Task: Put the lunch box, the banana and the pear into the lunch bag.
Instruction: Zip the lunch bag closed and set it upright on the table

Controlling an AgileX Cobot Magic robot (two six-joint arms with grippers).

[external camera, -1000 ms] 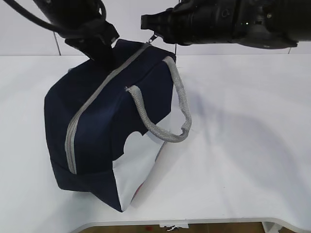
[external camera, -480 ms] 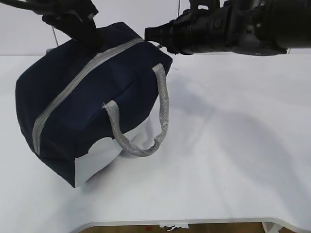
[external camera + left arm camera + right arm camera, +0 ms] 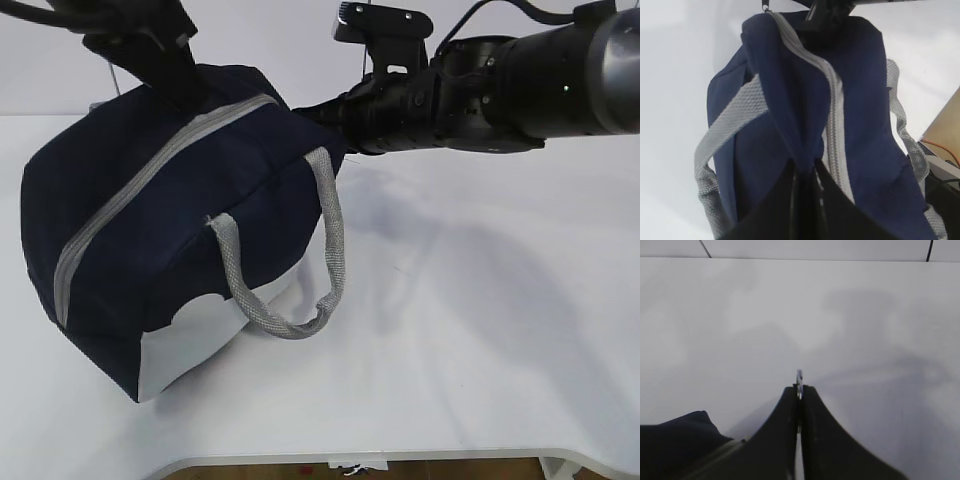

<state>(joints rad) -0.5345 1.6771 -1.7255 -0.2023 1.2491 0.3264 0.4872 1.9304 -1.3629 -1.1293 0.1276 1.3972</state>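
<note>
The navy lunch bag (image 3: 180,230) lies tilted on the white table, its grey zipper (image 3: 150,180) running along the top and looking closed. My left gripper (image 3: 185,85) is shut on a fold of the bag's top fabric (image 3: 807,162), beside the zipper (image 3: 832,90). At the bag's far end my right gripper (image 3: 305,112) is shut on the thin metal ring pull (image 3: 799,376). One grey handle (image 3: 335,230) hangs down the near side. The lunch box, the banana and the pear are out of view.
The white table (image 3: 480,330) spreads to the right of the bag, with its front edge (image 3: 400,460) near. A wall stands behind. In the left wrist view a wooden surface with cables (image 3: 942,145) lies past the table edge.
The bag has swung left and turned, its near end rising a little. My left gripper went left with it. My right arm dropped lower and stayed at the bag's far end.
</note>
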